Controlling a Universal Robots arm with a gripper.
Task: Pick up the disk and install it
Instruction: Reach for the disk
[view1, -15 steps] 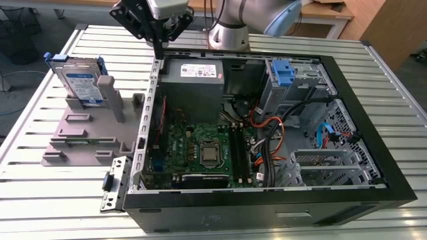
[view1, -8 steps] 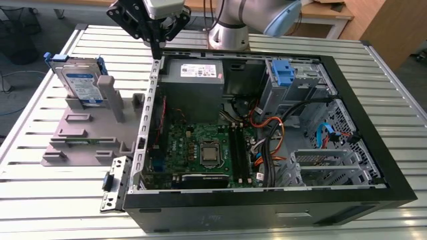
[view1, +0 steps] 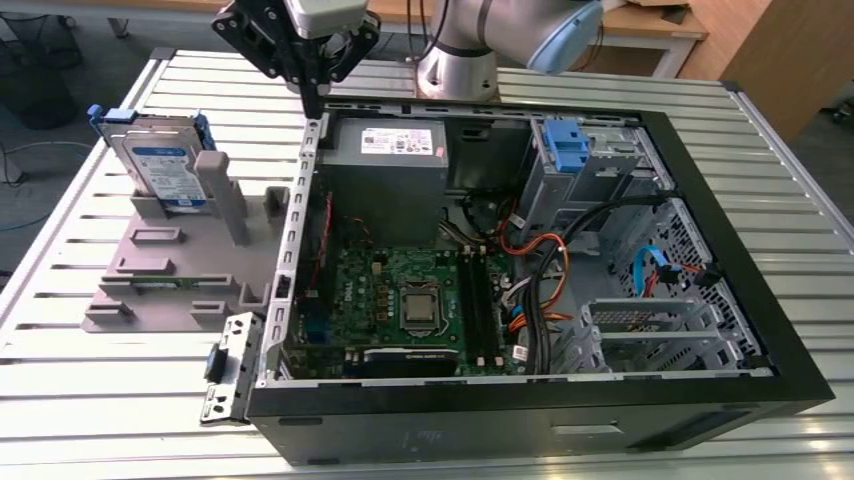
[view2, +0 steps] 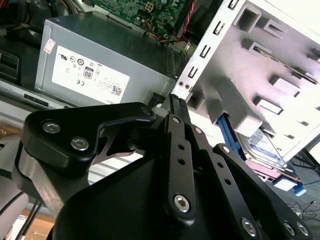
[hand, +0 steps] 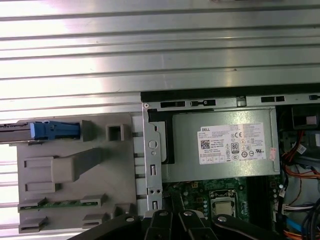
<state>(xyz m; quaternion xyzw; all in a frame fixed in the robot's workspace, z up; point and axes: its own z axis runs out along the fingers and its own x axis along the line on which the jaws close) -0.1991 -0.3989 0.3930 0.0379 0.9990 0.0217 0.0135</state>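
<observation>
Gripper (view1: 310, 100) hangs over the wall of the open case (view1: 534, 420), between the PSU (view1: 387, 150) and the grey holder (view1: 160, 270). Jaws together, nothing in them. Disk (view1: 158, 165) stands upright in the holder, outside the case on the exterior view's left, apart from the gripper. A grey post (view1: 224, 195) stands just beside the disk. Inside the case: motherboard (view1: 400, 300), cables (view1: 534, 250), blue bracket (view1: 567, 150). All sit on a slatted table (view1: 80, 400).

In the second wrist view the disk (view2: 262, 147) lies mostly hidden behind the grey fixture (view2: 260, 70)
</observation>
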